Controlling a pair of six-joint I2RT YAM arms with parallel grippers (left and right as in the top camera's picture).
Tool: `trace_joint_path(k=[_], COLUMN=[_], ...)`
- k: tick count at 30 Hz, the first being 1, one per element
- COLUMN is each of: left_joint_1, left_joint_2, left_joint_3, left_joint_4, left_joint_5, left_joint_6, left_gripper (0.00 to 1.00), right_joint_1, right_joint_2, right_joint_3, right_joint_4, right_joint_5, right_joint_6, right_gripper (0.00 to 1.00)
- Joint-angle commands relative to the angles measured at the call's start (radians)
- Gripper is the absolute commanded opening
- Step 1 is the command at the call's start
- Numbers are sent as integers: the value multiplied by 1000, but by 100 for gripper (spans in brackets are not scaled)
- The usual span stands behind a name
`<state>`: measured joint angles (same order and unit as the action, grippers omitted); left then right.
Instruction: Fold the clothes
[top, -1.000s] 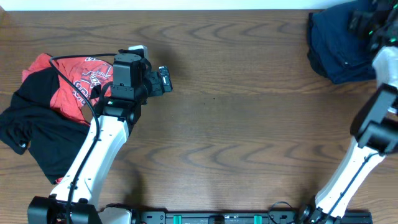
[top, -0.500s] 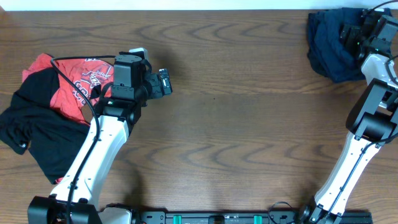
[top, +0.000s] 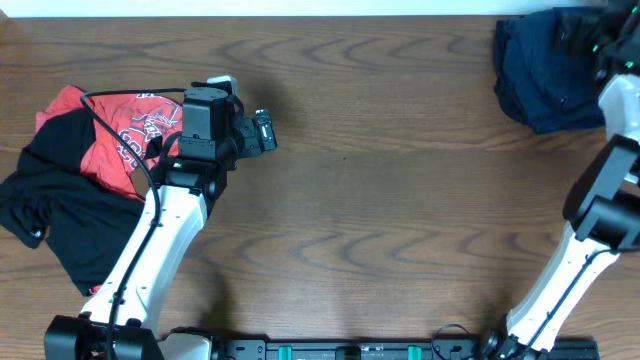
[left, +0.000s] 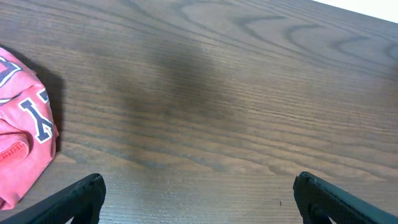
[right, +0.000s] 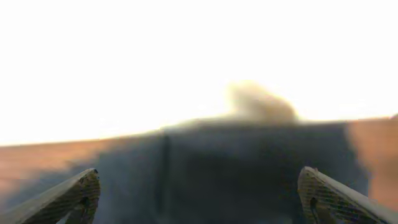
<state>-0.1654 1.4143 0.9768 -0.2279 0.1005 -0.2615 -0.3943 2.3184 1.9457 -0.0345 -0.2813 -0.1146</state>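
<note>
Folded navy denim (top: 540, 75) lies at the table's far right corner. My right gripper (top: 585, 32) hovers over its far edge; in the right wrist view the fingers are wide apart with blurred dark denim (right: 249, 174) between and beyond them, not gripped. A red white-lettered T-shirt (top: 110, 130) and a black garment (top: 60, 215) lie crumpled at the left. My left gripper (top: 262, 130) is open and empty over bare wood, right of the T-shirt, whose edge shows in the left wrist view (left: 22, 130).
The brown wooden table (top: 380, 200) runs between the two piles. Its far edge (top: 300, 14) meets a white surface. The left arm crosses over the black garment.
The right gripper shifted over the navy denim, dipping toward it half a second ago and now back near the far corner. The left arm and the clothes at the left have not moved.
</note>
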Motion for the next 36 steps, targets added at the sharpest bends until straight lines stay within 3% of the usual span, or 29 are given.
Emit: trace_joint_path(k=[1, 9, 24, 30, 36], left_joint_1=[3, 3, 3, 3, 3], left_joint_2=[10, 10, 10, 10, 10], left_joint_3=[9, 9, 9, 9, 9], left_joint_4=[2, 0, -6, -6, -31], left_joint_5=[-9, -8, -8, -8, -8], left_joint_6=[-1, -1, -1, -1, -2], left_gripper=[98, 98, 98, 98, 98], right_joint_1=[58, 120, 121, 119, 111], right_joint_2=[-56, 24, 275, 215, 5], right_joint_3=[6, 5, 5, 5, 5], right_joint_4=[-6, -26, -74, -47, -113], right_joint_5=[-48, 55, 53, 53, 53], right_joint_6=[-61, -73, -6, 24, 68], right_gripper=[99, 99, 99, 99, 99])
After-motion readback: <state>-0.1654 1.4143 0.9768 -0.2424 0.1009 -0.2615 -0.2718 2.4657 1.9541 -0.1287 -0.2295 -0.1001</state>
